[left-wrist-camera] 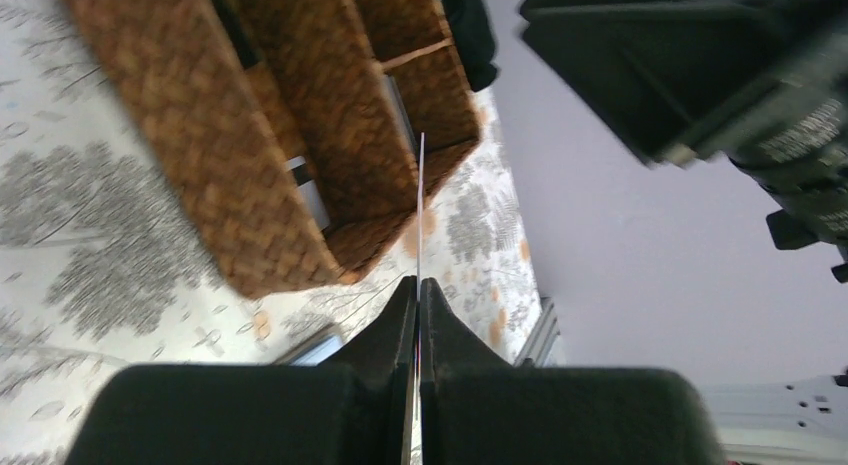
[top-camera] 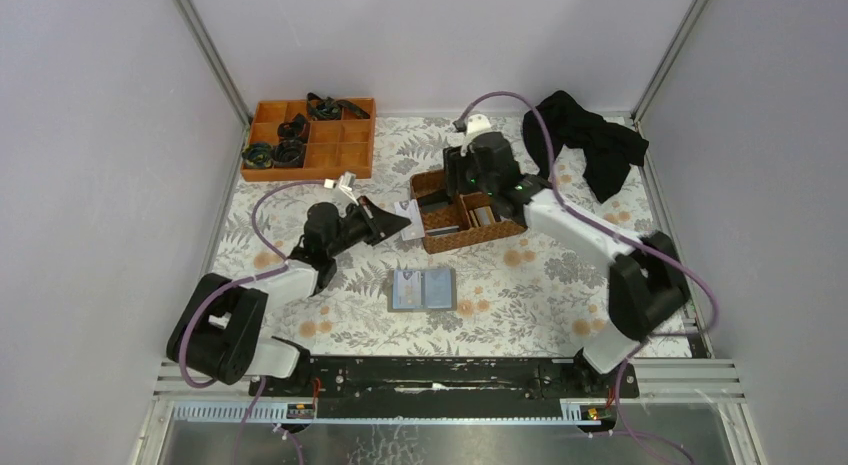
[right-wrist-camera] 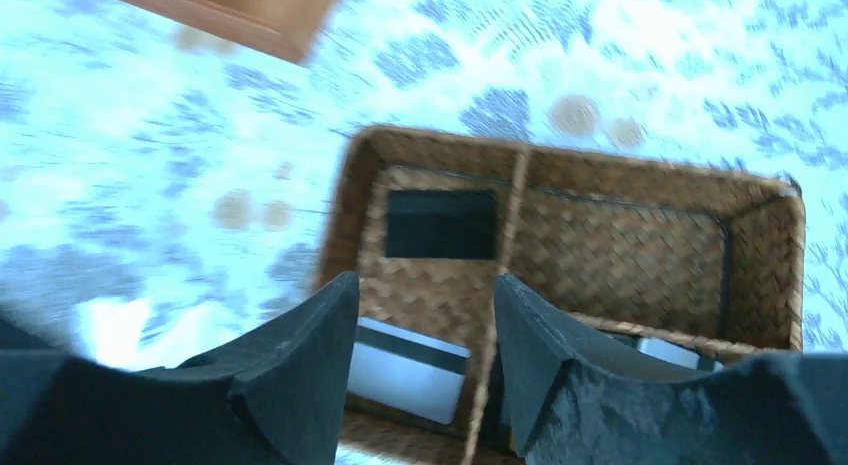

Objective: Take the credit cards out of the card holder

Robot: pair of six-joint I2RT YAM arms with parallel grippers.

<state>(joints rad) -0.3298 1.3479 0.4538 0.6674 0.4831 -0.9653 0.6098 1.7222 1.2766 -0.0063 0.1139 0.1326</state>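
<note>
I cannot read any text here. The only printing is a few lines of small white lettering on a black housing (left-wrist-camera: 800, 135) at the right of my left wrist view, slanted and too blurred to make out. The pale credit card (right-wrist-camera: 408, 370) in the wicker basket (right-wrist-camera: 765, 245) and the card holder (top-camera: 422, 289) on the table (top-camera: 520, 305) show no legible words, numbers or logos.

Left claw (left-wrist-camera: 418, 285) pinched shut, right claw (right-wrist-camera: 424, 290) about half open, pointing more sideways than down.
</note>
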